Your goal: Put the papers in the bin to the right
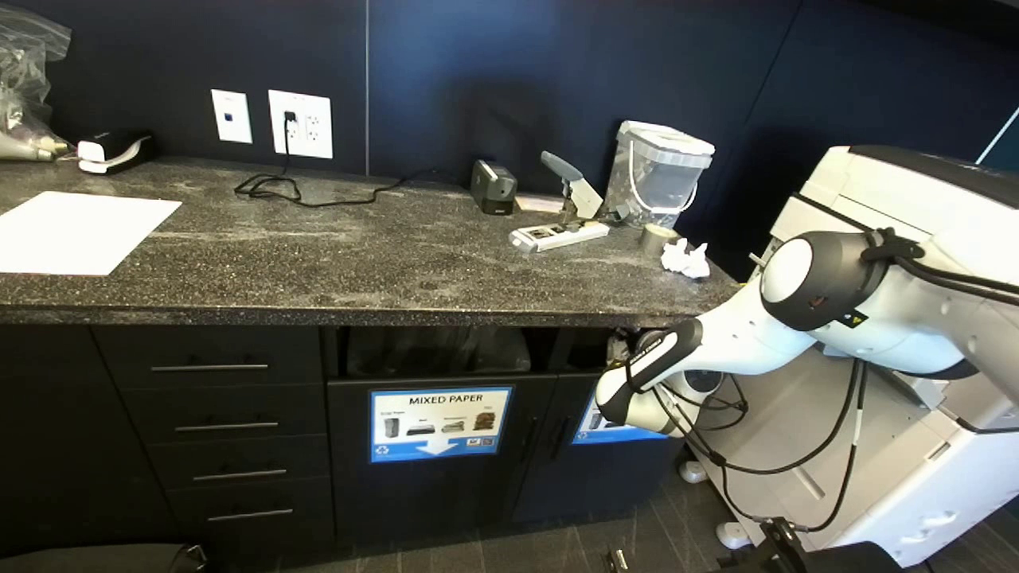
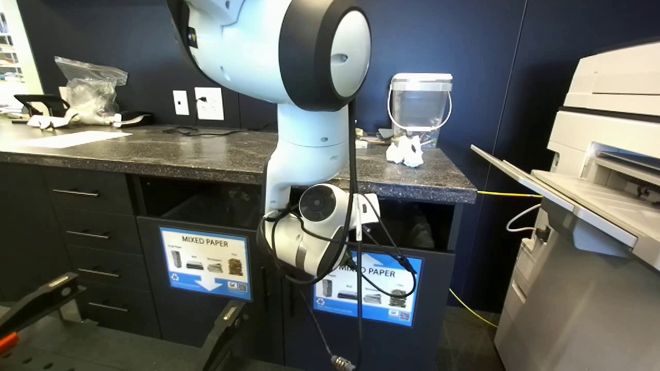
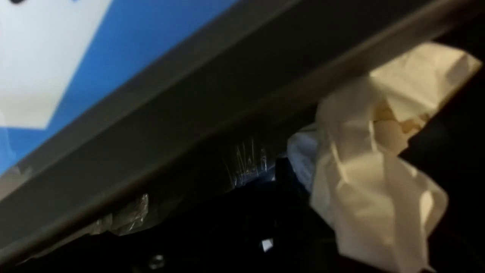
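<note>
- The hand [image 3: 290,168] is down at the dark mouth of the bin [image 2: 438,278], below the top of the table [image 1: 358,255]; in both exterior views the wrist of the arm [image 2: 312,123] covers most of it.
- It is closed up and seems to be clamped on a crumpled paper wad [image 3: 371,185], though the wrist view is too dark to make out the grip itself.
- This wad sits right at the hand, creased and warmly lit, close to the bin's edge.
- On the bin's front, lower than the hand, is a blue-and-white MIXED PAPER sign [image 2: 368,288], partly covered by the arm in both exterior views; a piece of its blue fills a corner of the wrist view.
- A matching sign [image 1: 440,424] is to the hand's left as both exterior views look at it.
- Higher than the hand, on the table, lies more crumpled white paper [image 1: 686,260], just beside a tape roll [image 1: 657,239].
- Behind that paper, also above the hand, stands a clear bucket [image 1: 657,183] with a white lid and handle.
- Well to the hand's left in both exterior views, a large flat white sheet [image 1: 80,231] lies on the table.
- To the hand's right stands a pale printer [image 2: 577,288].
</note>
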Motion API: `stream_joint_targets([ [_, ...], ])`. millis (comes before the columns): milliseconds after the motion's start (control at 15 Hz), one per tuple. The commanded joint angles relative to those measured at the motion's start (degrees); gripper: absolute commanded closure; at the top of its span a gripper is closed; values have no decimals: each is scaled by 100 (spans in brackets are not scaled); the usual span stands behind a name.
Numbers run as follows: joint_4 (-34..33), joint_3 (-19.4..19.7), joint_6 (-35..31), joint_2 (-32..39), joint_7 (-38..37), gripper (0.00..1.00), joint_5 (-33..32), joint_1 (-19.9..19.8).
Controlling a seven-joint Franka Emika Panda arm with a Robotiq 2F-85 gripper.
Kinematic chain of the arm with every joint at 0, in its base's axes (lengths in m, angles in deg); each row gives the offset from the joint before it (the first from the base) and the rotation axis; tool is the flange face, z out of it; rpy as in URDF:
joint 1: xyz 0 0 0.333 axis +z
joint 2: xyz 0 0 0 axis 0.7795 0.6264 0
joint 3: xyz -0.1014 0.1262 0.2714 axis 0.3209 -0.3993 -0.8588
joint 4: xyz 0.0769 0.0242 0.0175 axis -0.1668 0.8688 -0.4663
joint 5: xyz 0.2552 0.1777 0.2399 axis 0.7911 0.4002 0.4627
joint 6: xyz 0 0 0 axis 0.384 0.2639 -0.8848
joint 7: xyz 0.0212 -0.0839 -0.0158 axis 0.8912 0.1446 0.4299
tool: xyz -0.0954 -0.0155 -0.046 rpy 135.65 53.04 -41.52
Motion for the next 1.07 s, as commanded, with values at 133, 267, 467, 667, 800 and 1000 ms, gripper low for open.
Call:
stream_joint_targets([
  [133, -155, 80, 73, -3, -116, 44, -204, 77],
  [267, -152, 109, 205, -4, -87, 28, -345, 73],
  [467, -149, 167, 533, -11, 15, 7, -688, 36],
  [667, 120, 231, 630, -190, 126, 0, -1025, -24],
  [800, 324, 307, 502, -329, 175, 0, -1132, -38],
  [1000, 740, 415, 283, -622, 219, 0, -1320, -72],
])
